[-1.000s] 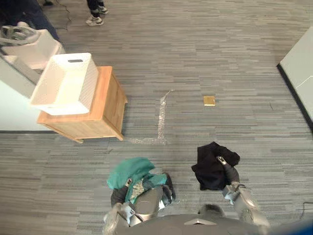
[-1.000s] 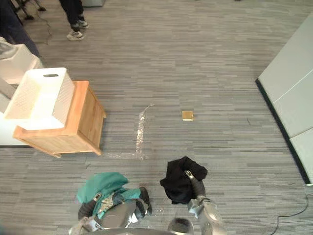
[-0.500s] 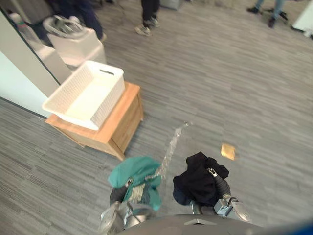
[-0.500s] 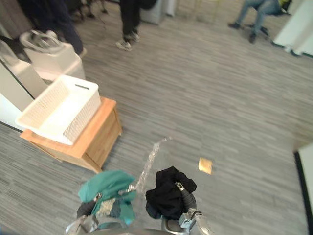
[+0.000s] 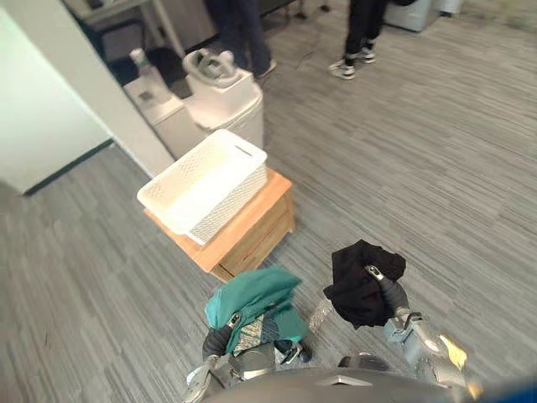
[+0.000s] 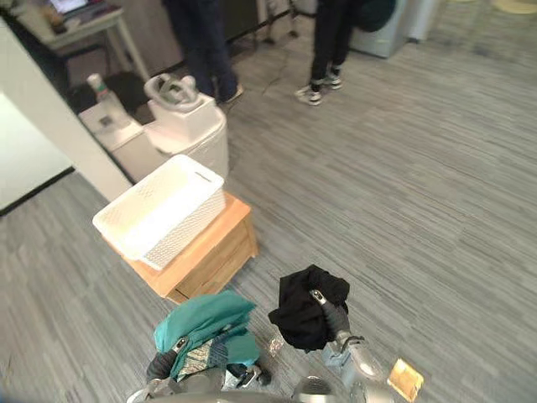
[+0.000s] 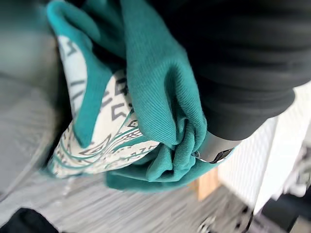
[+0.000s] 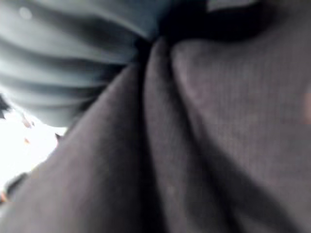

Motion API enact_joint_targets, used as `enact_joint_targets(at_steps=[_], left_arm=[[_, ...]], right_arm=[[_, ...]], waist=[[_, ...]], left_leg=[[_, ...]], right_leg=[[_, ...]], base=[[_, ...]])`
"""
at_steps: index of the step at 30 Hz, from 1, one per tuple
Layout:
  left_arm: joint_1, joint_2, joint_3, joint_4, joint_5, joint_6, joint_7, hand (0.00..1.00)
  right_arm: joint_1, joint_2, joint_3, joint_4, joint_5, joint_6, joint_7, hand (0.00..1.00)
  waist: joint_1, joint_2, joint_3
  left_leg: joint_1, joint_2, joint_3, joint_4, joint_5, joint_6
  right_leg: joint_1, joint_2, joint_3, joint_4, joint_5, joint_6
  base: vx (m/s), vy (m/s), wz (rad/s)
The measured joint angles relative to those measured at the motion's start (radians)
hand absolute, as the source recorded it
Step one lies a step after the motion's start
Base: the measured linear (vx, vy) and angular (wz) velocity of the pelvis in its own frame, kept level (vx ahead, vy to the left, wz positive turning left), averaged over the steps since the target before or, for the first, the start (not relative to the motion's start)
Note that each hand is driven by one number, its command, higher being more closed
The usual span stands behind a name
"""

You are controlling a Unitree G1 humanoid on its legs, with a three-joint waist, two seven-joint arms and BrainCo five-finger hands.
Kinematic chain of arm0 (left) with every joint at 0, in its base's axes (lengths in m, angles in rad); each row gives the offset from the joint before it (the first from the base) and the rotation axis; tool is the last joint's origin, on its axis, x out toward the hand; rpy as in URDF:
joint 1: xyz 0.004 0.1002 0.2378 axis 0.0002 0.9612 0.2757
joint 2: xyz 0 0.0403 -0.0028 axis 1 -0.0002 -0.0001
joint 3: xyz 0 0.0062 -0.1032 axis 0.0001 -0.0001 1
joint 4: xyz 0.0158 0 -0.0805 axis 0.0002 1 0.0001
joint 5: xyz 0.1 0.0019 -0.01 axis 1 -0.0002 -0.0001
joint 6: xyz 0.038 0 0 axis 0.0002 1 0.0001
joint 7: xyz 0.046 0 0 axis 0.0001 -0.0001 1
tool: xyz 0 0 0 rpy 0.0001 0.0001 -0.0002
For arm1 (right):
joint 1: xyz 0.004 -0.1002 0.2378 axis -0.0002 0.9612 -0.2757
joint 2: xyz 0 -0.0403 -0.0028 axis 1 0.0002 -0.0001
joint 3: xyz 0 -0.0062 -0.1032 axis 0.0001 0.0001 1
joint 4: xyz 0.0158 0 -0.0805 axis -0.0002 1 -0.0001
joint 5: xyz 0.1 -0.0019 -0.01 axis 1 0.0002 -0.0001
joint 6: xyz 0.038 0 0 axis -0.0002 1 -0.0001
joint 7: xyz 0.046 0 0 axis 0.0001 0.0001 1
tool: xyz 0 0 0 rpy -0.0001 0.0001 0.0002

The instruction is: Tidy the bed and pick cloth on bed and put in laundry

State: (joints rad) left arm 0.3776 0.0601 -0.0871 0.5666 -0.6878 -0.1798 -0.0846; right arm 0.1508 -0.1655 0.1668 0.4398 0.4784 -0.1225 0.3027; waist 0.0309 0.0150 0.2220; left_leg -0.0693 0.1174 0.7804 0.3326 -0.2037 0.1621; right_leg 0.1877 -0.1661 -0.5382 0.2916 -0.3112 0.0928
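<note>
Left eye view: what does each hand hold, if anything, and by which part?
Left hand: teal garment; right hand: black cloth. Each is bunched over its hand, so the gripped part cannot be told.

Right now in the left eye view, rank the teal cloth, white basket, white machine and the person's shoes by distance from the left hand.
1. teal cloth, bunched on the left hand itself.
2. white basket, on the wooden stand ahead.
3. white machine, behind the basket.
4. person's shoes, far across the floor.
</note>
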Motion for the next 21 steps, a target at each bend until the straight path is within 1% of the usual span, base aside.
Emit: enact_joint_targets(at_steps=[1, 2, 3, 4, 5, 6, 7, 8, 10, 11, 12, 13, 14, 15, 16, 17, 18, 19, 20, 21], left_arm=[[-0.001, 0.005, 0.003, 0.0, 0.0, -0.002, -0.002, 1.0], [-0.003, 0.017, 0.007, -0.001, 0.001, -0.003, -0.019, 1.0], [-0.003, 0.03, -0.002, 0.0, 0.008, -0.001, -0.026, 1.0], [-0.003, 0.039, -0.011, 0.002, 0.013, 0.0, -0.026, 1.0], [-0.013, 0.064, -0.043, 0.014, 0.015, 0.004, -0.026, 1.0], [-0.025, 0.073, -0.071, 0.028, 0.025, 0.014, -0.027, 1.0], [-0.035, 0.076, -0.08, 0.034, 0.036, 0.018, -0.028, 1.0], [-0.052, 0.086, -0.098, 0.04, 0.045, 0.021, -0.029, 1.0], [-0.06, 0.109, -0.132, 0.041, 0.053, 0.026, -0.041, 1.0], [-0.064, 0.117, -0.145, 0.041, 0.053, 0.031, -0.044, 1.0], [-0.066, 0.126, -0.154, 0.041, 0.053, 0.039, -0.046, 1.0], [-0.064, 0.139, -0.156, 0.034, 0.054, 0.039, -0.049, 1.0], [-0.075, 0.134, -0.165, 0.063, 0.057, 0.046, -0.046, 1.0], [-0.073, 0.123, -0.172, 0.053, 0.069, 0.045, -0.046, 1.0], [-0.071, 0.114, -0.18, 0.043, 0.076, 0.043, -0.046, 1.0], [-0.075, 0.095, -0.181, 0.036, 0.08, 0.037, -0.047, 1.0], [-0.083, 0.087, -0.189, 0.036, 0.08, 0.038, -0.056, 1.0], [-0.083, 0.085, -0.188, 0.036, 0.079, 0.038, -0.065, 1.0], [-0.081, 0.08, -0.188, 0.038, 0.074, 0.039, -0.072, 1.0], [-0.08, 0.079, -0.188, 0.039, 0.071, 0.039, -0.073, 1.0]], right_arm=[[-0.005, 0.003, 0.017, 0.005, 0.0, 0.0, -0.001, 1.0], [-0.035, 0.012, 0.039, 0.021, 0.001, -0.001, -0.002, 1.0], [-0.038, 0.029, 0.04, 0.03, 0.001, -0.005, -0.003, 1.0], [-0.035, 0.039, 0.039, 0.037, 0.001, -0.008, -0.006, 1.0], [-0.027, 0.054, 0.043, 0.059, 0.001, -0.016, -0.009, 1.0], [-0.012, 0.057, 0.048, 0.058, 0.002, -0.027, -0.02, 1.0], [-0.004, 0.06, 0.048, 0.053, 0.003, -0.033, -0.027, 1.0], [0.005, 0.07, 0.046, 0.046, 0.005, -0.046, -0.037, 1.0], [0.009, 0.078, 0.041, 0.026, 0.007, -0.056, -0.056, 1.0], [0.009, 0.077, 0.033, 0.017, 0.007, -0.061, -0.067, 1.0], [0.009, 0.08, 0.017, 0.014, 0.008, -0.067, -0.077, 1.0], [0.009, 0.083, 0.01, 0.013, 0.009, -0.075, -0.082, 1.0], [0.001, 0.07, -0.008, 0.024, 0.01, -0.083, -0.087, 1.0], [-0.008, 0.056, -0.018, 0.027, 0.011, -0.084, -0.09, 1.0], [-0.022, 0.039, -0.025, 0.027, 0.018, -0.087, -0.089, 1.0], [-0.052, 0.029, -0.045, 0.025, 0.036, -0.091, -0.088, 1.0], [-0.075, 0.029, -0.076, 0.025, 0.056, -0.091, -0.087, 1.0], [-0.079, 0.032, -0.09, 0.023, 0.063, -0.092, -0.086, 1.0], [-0.073, 0.031, -0.117, 0.012, 0.076, -0.092, -0.088, 1.0], [-0.072, 0.03, -0.125, 0.009, 0.081, -0.092, -0.092, 1.0]], waist=[[0.005, -0.017, -0.006], [0.009, -0.027, -0.002], [-0.004, -0.033, 0.001], [-0.016, -0.035, 0.004], [-0.036, -0.036, 0.011], [-0.048, -0.029, 0.015], [-0.049, -0.025, 0.016], [-0.051, -0.02, 0.014], [-0.081, -0.024, 0.008], [-0.094, -0.03, 0.004], [-0.096, -0.044, -0.008], [-0.091, -0.061, -0.02], [-0.086, -0.038, -0.026], [-0.074, -0.007, -0.037], [-0.073, 0.004, -0.037], [-0.074, 0.026, -0.038], [-0.079, 0.032, -0.036], [-0.08, 0.029, -0.035], [-0.081, 0.018, -0.029], [-0.081, 0.014, -0.028]], left_leg=[[0.001, -0.016, -0.009, 0.0, -0.012, -0.002], [0.017, -0.042, -0.044, -0.006, -0.029, -0.005], [0.046, -0.072, -0.115, -0.02, -0.045, -0.014], [0.061, -0.08, -0.153, -0.021, -0.052, -0.016], [0.105, -0.091, -0.236, -0.033, -0.062, -0.022], [0.145, -0.092, -0.306, -0.06, -0.062, -0.03], [0.163, -0.095, -0.34, -0.081, -0.059, -0.036], [0.197, -0.101, -0.41, -0.131, -0.047, -0.055], [0.217, -0.099, -0.519, -0.177, -0.03, -0.075], [0.23, -0.101, -0.562, -0.197, -0.026, -0.09], [0.247, -0.107, -0.598, -0.213, -0.027, -0.114], [0.258, -0.117, -0.6, -0.21, -0.039, -0.135], [0.28, -0.102, -0.603, -0.212, -0.056, -0.166], [0.278, -0.079, -0.583, -0.211, -0.047, -0.184], [0.28, -0.07, -0.566, -0.213, -0.041, -0.195], [0.285, -0.058, -0.545, -0.225, -0.025, -0.209], [0.292, -0.047, -0.538, -0.224, -0.009, -0.212], [0.294, -0.045, -0.538, -0.21, -0.003, -0.218], [0.276, -0.034, -0.539, -0.104, 0.0, -0.222], [0.255, -0.026, -0.539, -0.036, 0.0, -0.223]], right_leg=[[-0.011, -0.025, 0.004, 0.063, -0.019, 0.006], [-0.057, -0.078, 0.014, 0.238, -0.014, 0.005], [-0.118, -0.127, 0.05, 0.445, 0.053, -0.017], [-0.139, -0.139, 0.08, 0.533, 0.101, -0.027], [-0.165, -0.131, 0.132, 0.626, 0.058, -0.033], [-0.2, -0.107, 0.168, 0.632, 0.028, -0.043], [-0.228, -0.089, 0.192, 0.616, 0.025, -0.044], [-0.289, -0.046, 0.268, 0.541, 0.023, -0.042], [-0.347, 0.025, 0.389, 0.332, 0.042, -0.013], [-0.363, 0.046, 0.442, 0.212, 0.068, 0.007], [-0.386, 0.065, 0.494, 0.052, 0.141, 0.011], [-0.39, 0.066, 0.513, -0.057, 0.246, 0.008], [-0.381, 0.08, 0.514, -0.051, 0.336, -0.021], [-0.387, 0.098, 0.511, -0.046, 0.336, -0.033], [-0.387, 0.105, 0.507, -0.047, 0.329, -0.043], [-0.386, 0.118, 0.497, -0.049, 0.317, -0.06], [-0.377, 0.129, 0.491, -0.05, 0.305, -0.072], [-0.367, 0.13, 0.491, -0.052, 0.295, -0.072], [-0.314, 0.128, 0.492, -0.077, 0.277, -0.076], [-0.288, 0.127, 0.493, -0.095, 0.273, -0.078]], base=[[0.43, 0.071, 0.7], [0.45, 0.083, 0.97], [0.45, 0.07, 1.25], [0.46, 0.01, 1.8], [0.55, -0.1, 2.03], [0.46, -0.104, 1.99], [0.42, -0.138, 1.73], [0.32, -0.142, 1.48], [0.44, -0.24, 1.76], [0.42, -0.265, 1.64], [0.46, -0.29, 1.24], [0.59, -0.337, 1.02], [0.58, -0.28, 0.51], [0.37, -0.151, 0.22], [0.33, -0.113, -0.13], [0.27, -0.114, -0.07], [0.33, -0.142, -0.05], [0.31, -0.177, 0.02], [0.23, -0.15, 0.03], [0.26, -0.172, 0.05]])
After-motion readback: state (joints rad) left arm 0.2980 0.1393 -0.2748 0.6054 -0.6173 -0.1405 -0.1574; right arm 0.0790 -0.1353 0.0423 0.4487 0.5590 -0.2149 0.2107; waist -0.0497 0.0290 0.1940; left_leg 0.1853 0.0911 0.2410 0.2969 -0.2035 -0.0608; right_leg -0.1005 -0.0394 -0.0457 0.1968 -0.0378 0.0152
